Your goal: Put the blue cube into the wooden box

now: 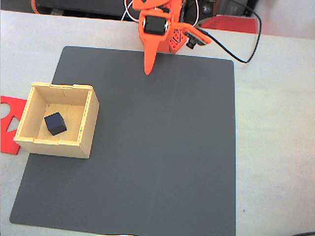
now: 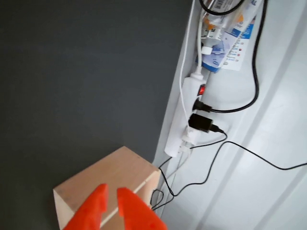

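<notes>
Nearest the wrist camera, the orange two-finger gripper (image 2: 112,201) is seen nearly pressed together and empty, well apart from the pale plywood wooden box (image 1: 88,129), where the small dark navy-blue cube (image 1: 55,123) already sits.

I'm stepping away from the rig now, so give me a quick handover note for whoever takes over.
Gripper: at the far edge of the dark mat in the fixed view, holding nothing, fingers close together, nearly shut.
Blue cube: on the floor of the wooden box, which sits on the mat's left side in the fixed view, partly over a red sheet.
Done: cube is in the box.
Left: nothing for the cube; the arm looks pulled back from the box.
</notes>
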Controlling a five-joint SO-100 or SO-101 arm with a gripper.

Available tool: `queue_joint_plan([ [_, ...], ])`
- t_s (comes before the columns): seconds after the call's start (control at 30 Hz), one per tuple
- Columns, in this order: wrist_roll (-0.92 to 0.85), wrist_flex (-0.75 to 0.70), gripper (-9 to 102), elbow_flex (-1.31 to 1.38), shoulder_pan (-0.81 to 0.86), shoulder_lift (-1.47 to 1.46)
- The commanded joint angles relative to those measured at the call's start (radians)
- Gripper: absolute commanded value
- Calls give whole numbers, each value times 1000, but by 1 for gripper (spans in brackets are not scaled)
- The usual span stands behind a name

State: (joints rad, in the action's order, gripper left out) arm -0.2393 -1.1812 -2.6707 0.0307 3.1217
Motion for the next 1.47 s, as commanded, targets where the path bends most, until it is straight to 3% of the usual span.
queue_joint_plan([
  [0.0,17,0,0,-97,-2,103],
  [0.43,92,-21,0,-333,37,218],
  [1.43,110,-18,0,-337,74,218],
])
